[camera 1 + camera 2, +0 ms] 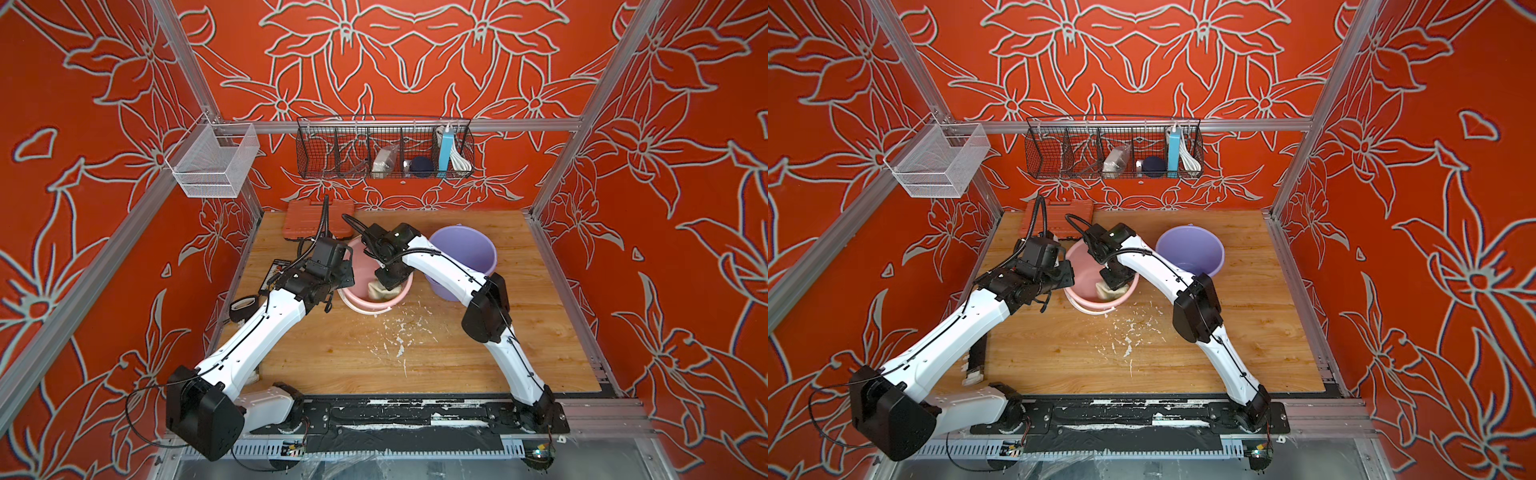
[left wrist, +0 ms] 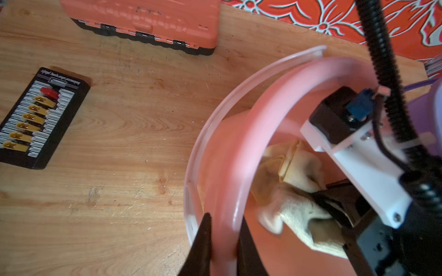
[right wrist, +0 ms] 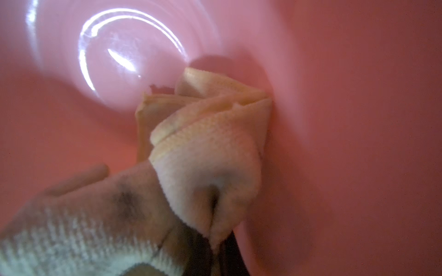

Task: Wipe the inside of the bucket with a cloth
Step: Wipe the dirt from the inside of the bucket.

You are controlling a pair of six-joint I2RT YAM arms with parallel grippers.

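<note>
Your right gripper (image 2: 319,199): clamped on cloth (image 2: 287,210), inside pink bucket (image 2: 239,133). Your left gripper (image 2: 223,229): pinching its rim.

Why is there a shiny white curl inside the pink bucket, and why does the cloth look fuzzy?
Right wrist view: the curl is light glaring off the glossy bottom of the pink bucket; the cloth nearest the lens is out of focus. Left wrist view: its edge looks smeared.
</note>
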